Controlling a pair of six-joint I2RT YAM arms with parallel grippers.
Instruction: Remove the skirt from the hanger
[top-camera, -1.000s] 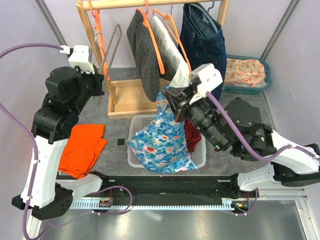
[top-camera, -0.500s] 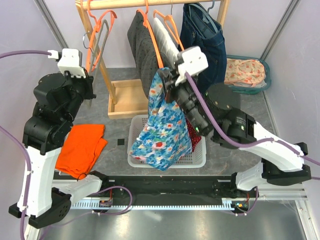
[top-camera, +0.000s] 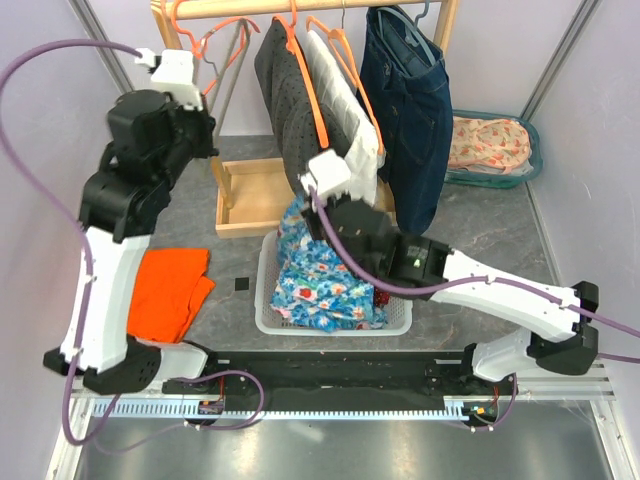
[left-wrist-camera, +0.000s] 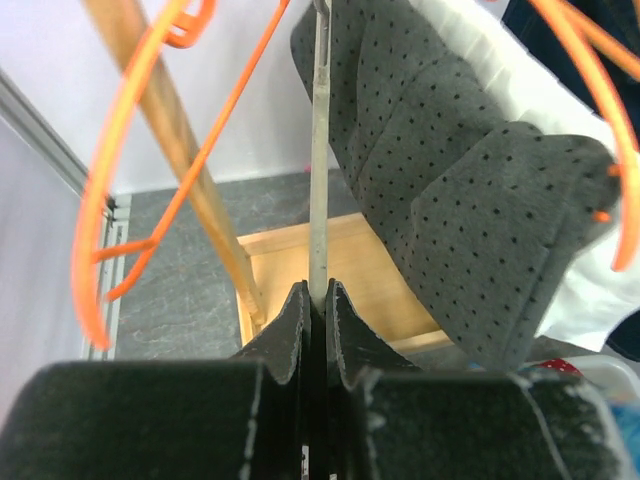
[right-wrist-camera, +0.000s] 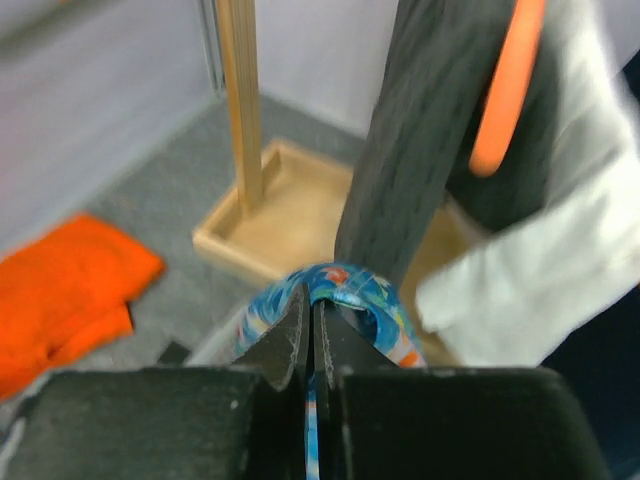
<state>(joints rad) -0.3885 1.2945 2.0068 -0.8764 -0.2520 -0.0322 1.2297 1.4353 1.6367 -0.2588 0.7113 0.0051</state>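
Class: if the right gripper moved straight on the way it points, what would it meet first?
Past the floral skirt fold pinched in its jaws, the right gripper would probably meet the grey dotted garment hanging just ahead, though depth is unclear.

A basket (top-camera: 266, 318) sits near the middle of the tabletop (top-camera: 480, 215), the skirt (top-camera: 325, 285) heaped in it. A folded cloth (top-camera: 165, 295) lies to its left. Behind stands a rack (top-camera: 270, 8) of hung garments (top-camera: 290, 110), with a hanger (left-wrist-camera: 319, 150) at its left end. A tub (top-camera: 527, 160) sits at the far right.
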